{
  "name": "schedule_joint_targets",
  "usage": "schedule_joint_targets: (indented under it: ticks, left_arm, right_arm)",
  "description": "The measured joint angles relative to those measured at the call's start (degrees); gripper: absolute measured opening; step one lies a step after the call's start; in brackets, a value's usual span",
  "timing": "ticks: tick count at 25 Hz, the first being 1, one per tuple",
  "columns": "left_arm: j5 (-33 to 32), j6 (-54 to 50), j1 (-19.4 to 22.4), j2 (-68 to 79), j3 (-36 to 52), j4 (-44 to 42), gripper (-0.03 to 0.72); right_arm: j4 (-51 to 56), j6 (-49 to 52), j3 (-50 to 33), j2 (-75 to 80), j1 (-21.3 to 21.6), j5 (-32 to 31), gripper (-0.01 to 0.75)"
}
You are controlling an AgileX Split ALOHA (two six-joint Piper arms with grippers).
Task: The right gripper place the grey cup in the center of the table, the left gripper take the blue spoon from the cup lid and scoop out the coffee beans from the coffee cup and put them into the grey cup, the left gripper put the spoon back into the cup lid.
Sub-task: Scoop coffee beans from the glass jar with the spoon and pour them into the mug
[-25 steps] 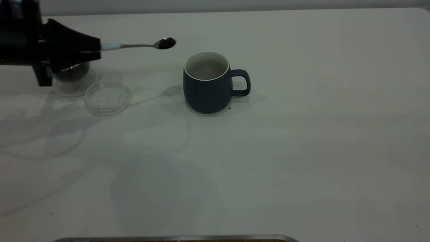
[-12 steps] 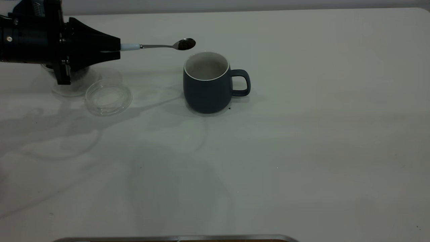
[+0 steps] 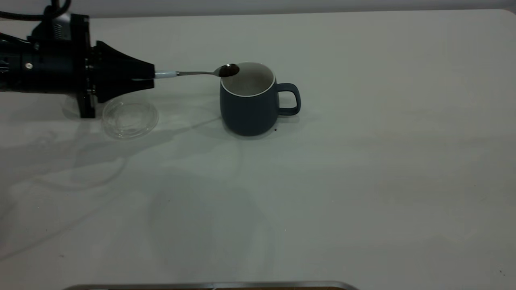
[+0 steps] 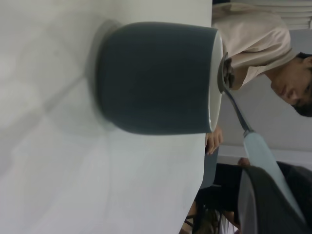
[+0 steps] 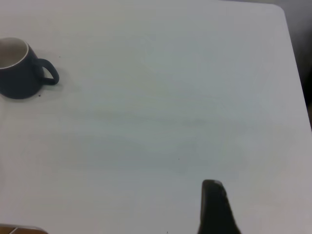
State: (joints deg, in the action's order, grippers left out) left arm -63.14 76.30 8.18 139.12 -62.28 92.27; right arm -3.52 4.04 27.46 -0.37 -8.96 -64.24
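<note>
The grey cup (image 3: pixel 248 106) stands upright near the middle of the table (image 3: pixel 363 161), its handle away from the left arm; its inside looks pale. My left gripper (image 3: pixel 152 75) reaches in level from the left, shut on the pale handle of the blue spoon (image 3: pixel 193 73). The spoon's bowl holds dark coffee beans (image 3: pixel 229 70) and sits at the cup's near rim. The left wrist view shows the spoon (image 4: pixel 258 151) touching the rim of the cup (image 4: pixel 156 83). The clear cup lid (image 3: pixel 130 117) lies below the gripper. The coffee cup (image 3: pixel 69 109) is mostly hidden behind the arm. My right gripper (image 5: pixel 214 204) hangs far from the cup (image 5: pixel 17 73).
A dark speck lies by the cup's base (image 3: pixel 275 129). A metal edge (image 3: pixel 209 286) runs along the table's front. A person in a beige top (image 4: pixel 253 39) sits beyond the table's far side in the left wrist view.
The left gripper has moved right and down with the spoon. The spoon's bowl went from above and left of the grey cup to its rim.
</note>
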Motion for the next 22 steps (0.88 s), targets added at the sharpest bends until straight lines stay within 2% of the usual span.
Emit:
schedule_joint_targets:
  ticks: [5, 15, 22]
  left_arm:
    - [0.62, 2.52, -1.85, 0.6, 0.0, 2.01, 0.134]
    - [1.02, 14.4, -1.85, 1.04, 0.0, 6.03, 0.134]
    - [0.82, 18.72, -1.85, 1.04, 0.0, 6.17, 0.134]
  right_arm:
    - [0.0, 0.0, 0.0, 0.0, 0.0, 0.0, 0.503]
    - [0.0, 0.0, 0.0, 0.0, 0.0, 0.0, 0.503]
    - [0.0, 0.0, 0.0, 0.0, 0.0, 0.0, 0.503]
